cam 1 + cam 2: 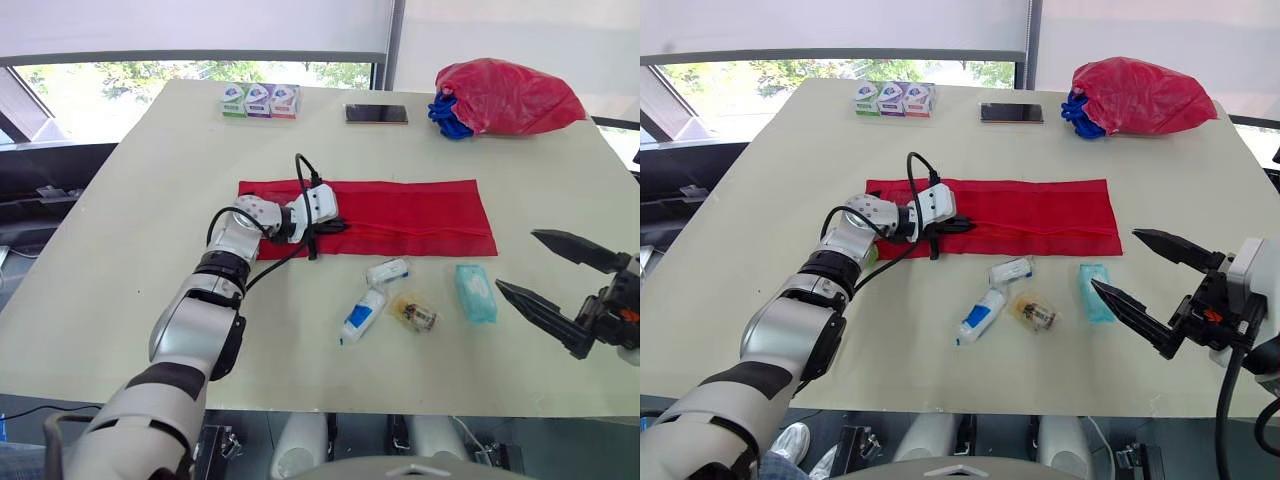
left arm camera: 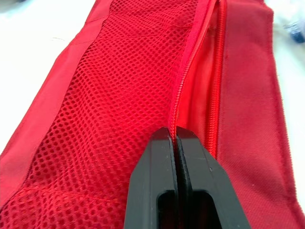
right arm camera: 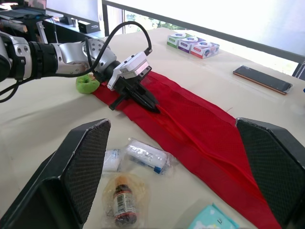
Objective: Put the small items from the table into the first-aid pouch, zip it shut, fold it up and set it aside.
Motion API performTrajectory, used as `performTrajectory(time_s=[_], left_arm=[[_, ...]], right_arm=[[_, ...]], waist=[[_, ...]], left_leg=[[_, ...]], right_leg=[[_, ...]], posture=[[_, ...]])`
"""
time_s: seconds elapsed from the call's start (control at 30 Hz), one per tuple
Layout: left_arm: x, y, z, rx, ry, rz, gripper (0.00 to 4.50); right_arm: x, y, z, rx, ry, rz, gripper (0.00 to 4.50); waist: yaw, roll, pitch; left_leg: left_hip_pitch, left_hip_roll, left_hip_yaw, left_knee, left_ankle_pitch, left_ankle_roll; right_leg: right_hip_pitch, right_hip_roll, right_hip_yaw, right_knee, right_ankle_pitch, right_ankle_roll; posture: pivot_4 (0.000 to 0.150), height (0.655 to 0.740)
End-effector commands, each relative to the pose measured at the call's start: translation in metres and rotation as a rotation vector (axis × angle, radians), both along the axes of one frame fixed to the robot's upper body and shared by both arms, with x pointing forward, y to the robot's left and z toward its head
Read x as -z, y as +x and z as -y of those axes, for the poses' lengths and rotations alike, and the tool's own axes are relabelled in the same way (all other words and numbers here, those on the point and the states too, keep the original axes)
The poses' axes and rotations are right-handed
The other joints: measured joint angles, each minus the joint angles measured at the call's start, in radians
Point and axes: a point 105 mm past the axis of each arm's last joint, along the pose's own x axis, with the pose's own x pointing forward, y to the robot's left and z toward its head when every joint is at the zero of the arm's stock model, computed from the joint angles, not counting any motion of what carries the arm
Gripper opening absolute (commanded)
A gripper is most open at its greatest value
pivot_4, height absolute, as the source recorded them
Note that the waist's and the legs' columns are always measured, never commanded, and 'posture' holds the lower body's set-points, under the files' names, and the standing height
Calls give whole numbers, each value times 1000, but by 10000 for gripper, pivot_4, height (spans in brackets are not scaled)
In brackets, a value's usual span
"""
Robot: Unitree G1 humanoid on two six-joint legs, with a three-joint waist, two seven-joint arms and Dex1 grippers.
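The red first-aid pouch (image 1: 410, 215) lies flat and unfolded across the middle of the table, mesh side up. My left gripper (image 1: 340, 225) rests on its left part, fingers (image 2: 157, 181) pressed together on the zipper line (image 2: 190, 71); beyond the tips the zipper gapes. In front of the pouch lie a white-and-blue tube (image 1: 362, 317), a small white packet (image 1: 387, 270), a little bottle in a clear bag (image 1: 415, 313) and a teal tissue pack (image 1: 475, 292). My right gripper (image 1: 515, 259) hovers wide open to the right of the tissue pack, holding nothing.
Three small boxes (image 1: 260, 100), a phone (image 1: 376, 114) and a red bag over a blue thing (image 1: 505, 97) sit along the far edge. A green round object (image 3: 87, 84) lies beside my left wrist. A black cable (image 1: 300, 170) loops over the left arm.
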Motion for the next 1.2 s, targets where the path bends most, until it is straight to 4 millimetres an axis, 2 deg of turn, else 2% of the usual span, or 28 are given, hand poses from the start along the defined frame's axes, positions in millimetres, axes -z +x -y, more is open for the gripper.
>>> performTrajectory(time_s=[0.03, 0.47, 0.6, 0.83, 0.9, 1.03, 1.2], left_arm=[[-11, -1, 3, 25, -41, 25, 817], [-7, -4, 0, 32, -35, 5, 817], [-6, -5, 3, 47, -34, -1, 817], [-7, -5, 5, 51, -32, -2, 817], [-7, -5, 6, 51, -33, 1, 817], [-7, -5, 7, 51, -37, 3, 817], [-6, -7, 8, 57, -44, -1, 817]], right_arm=[[0, -4, -9, -37, -3, 4, 45000], [21, 5, -36, -174, -88, -69, 45000], [36, 30, -36, -175, -190, -83, 45000], [51, 71, -42, -246, -303, -111, 45000], [53, 86, -49, -285, -328, -109, 45000], [60, 102, -61, -341, -375, -122, 45000], [78, 126, -78, -399, -471, -159, 45000]], waist=[[0, 0, 0], [-2, 0, 0], [-3, -2, -1], [-3, -2, -1], [-3, -2, -1], [-2, -2, -1], [-4, -1, -1]], left_leg=[[0, 0, 0, 0, 0, 0], [0, 0, 0, 1, 0, 0], [0, 0, 0, 1, 0, 0], [0, 0, 0, 2, 0, 0], [0, 0, 0, 2, 0, 0], [-1, -1, 0, 2, 0, 0], [-1, -1, 1, 2, 0, 0]], right_leg=[[0, 0, 0, 0, 0, 0], [0, 0, 0, 0, 0, 0], [0, 0, 0, 0, 0, 0], [0, 0, 0, 1, 0, 0], [0, 0, 0, 1, 0, 0], [0, 0, -1, 1, 0, 0], [0, 0, -1, 1, 0, 0]], posture=[[1500, 7400], [1500, 7400], [1500, 7400], [1500, 7400], [1500, 7400], [1500, 7400], [1500, 7400]])
